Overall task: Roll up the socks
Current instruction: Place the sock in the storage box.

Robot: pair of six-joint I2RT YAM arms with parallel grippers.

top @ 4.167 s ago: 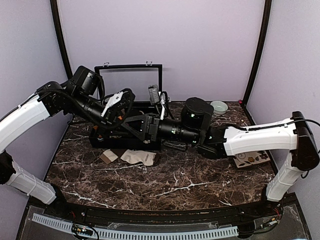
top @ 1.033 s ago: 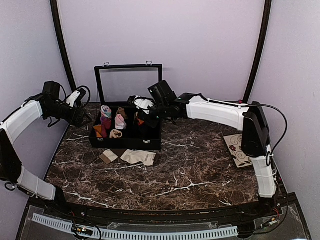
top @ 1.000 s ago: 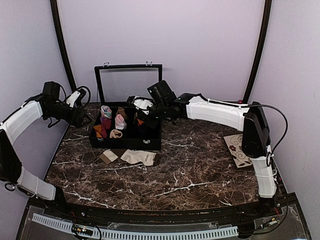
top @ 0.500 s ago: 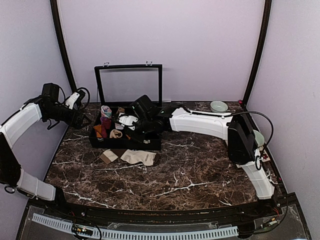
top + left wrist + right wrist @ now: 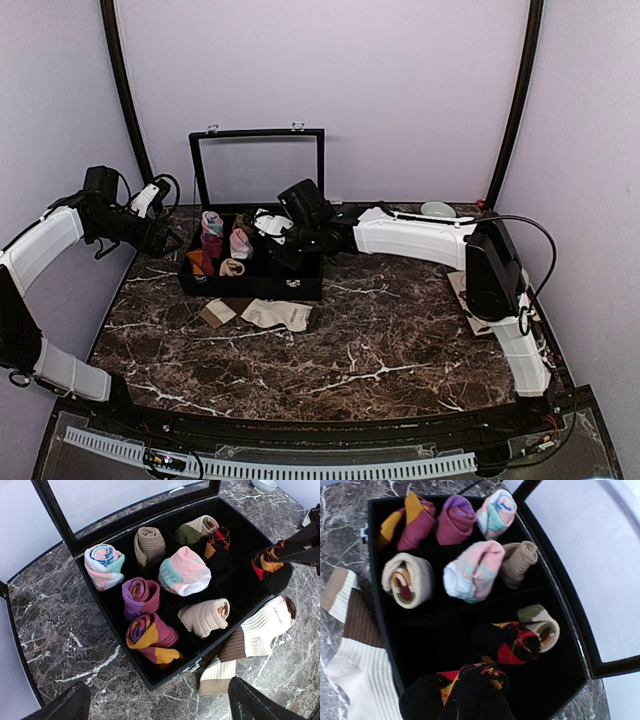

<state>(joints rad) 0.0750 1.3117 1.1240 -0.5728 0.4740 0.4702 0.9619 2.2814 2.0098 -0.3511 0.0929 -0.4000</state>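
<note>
The right hand (image 5: 286, 252) grasps the bunched black argyle sock (image 5: 470, 690) over the right end of the box (image 5: 300, 286). The cream sock (image 5: 277, 314) lies flat on the counter (image 5: 400, 340), lengthwise along the box front, toe to the right. The left hand (image 5: 166, 240) is released.

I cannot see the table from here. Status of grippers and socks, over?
Left gripper open, beside the box. Right gripper shut on black argyle sock, over box rim. Cream sock flat on table, unrolled. Rolled bundles fill many compartments.

Glossy, white-veined dark stone-look tabletop (image 5: 60, 630) carries a matt black box (image 5: 109, 614) with a small shiny metal clasp (image 5: 192, 666) and a clear, reflective lid pane (image 5: 120, 495). The cream-and-brown sock (image 5: 260, 632) shows ribbed knit cloth, the black argyle sock (image 5: 470, 687) a soft, fuzzy knit.
</note>
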